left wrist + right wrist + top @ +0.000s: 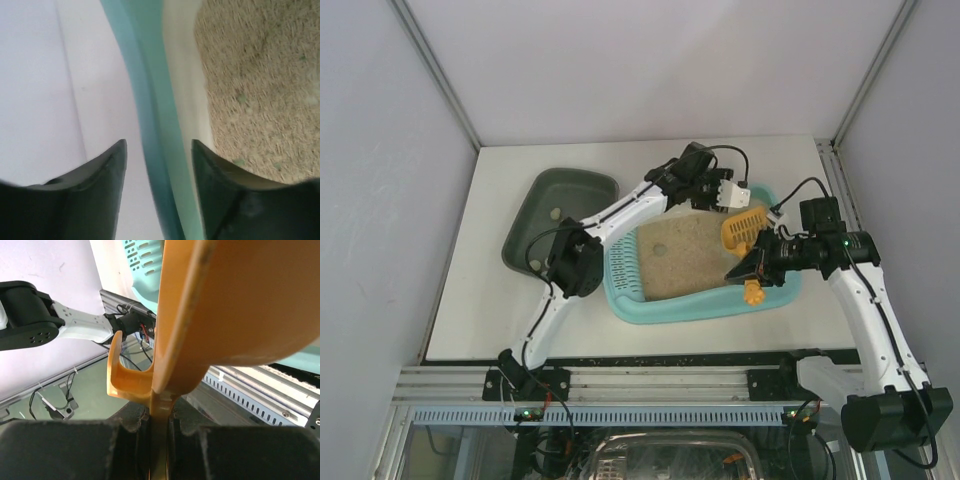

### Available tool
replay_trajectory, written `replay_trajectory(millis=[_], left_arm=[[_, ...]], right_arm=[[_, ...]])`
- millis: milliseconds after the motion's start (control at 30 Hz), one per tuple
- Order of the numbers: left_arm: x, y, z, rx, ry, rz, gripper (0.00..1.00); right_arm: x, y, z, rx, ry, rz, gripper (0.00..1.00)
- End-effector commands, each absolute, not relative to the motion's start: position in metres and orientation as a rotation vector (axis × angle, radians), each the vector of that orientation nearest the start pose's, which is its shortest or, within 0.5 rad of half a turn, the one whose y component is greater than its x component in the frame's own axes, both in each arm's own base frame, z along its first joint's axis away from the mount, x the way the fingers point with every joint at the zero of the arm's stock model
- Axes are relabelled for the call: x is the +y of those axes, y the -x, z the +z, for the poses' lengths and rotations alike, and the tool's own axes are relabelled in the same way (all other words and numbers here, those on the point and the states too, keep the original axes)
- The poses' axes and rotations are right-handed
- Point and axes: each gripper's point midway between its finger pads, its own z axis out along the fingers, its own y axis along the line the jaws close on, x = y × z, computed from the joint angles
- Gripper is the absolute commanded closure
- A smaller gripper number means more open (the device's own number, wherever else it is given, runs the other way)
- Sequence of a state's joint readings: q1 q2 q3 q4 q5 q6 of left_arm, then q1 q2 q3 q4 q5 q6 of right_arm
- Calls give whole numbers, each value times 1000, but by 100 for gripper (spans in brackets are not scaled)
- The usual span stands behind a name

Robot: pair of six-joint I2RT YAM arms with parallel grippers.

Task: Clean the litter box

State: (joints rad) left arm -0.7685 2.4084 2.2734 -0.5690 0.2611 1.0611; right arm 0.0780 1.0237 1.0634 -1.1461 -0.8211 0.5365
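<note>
Large light-turquoise rectangular plastic litter box (700,312) sits right of centre on the white table (490,320), its long near edge close to the table's front edge. Slotted grate end on the left, beige sandy litter (685,255) fills the rest.

Left gripper (720,197) is at the far rim. In the left wrist view its jaws stand apart, straddling the rim (150,100): one finger (107,180) outside over bare table, the other (212,180) inside over litter (260,85). Not clamped.

Right gripper (760,262) is over the box's right end, jaws narrow and pinched on the handle of an orange plastic slotted scoop (742,225). The right wrist view shows the handle (160,410) squeezed between the fingers.

Smaller dark grey-green plastic tray (560,215) lies left of the box, by the grate end. Open table at the far side and the near left.
</note>
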Motion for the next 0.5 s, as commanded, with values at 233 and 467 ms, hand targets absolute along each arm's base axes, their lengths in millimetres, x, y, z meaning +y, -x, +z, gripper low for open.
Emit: replay_trajectory(millis=[233,467], left_arm=[[-470,-473,308,1171,-1368,-148,0],[-372,-489,341,1564,-1007,-286,0]], right_arm=[[153,-144,261,2542,-356,1397,100],[143,-156,256,2618,-432,1269,100]])
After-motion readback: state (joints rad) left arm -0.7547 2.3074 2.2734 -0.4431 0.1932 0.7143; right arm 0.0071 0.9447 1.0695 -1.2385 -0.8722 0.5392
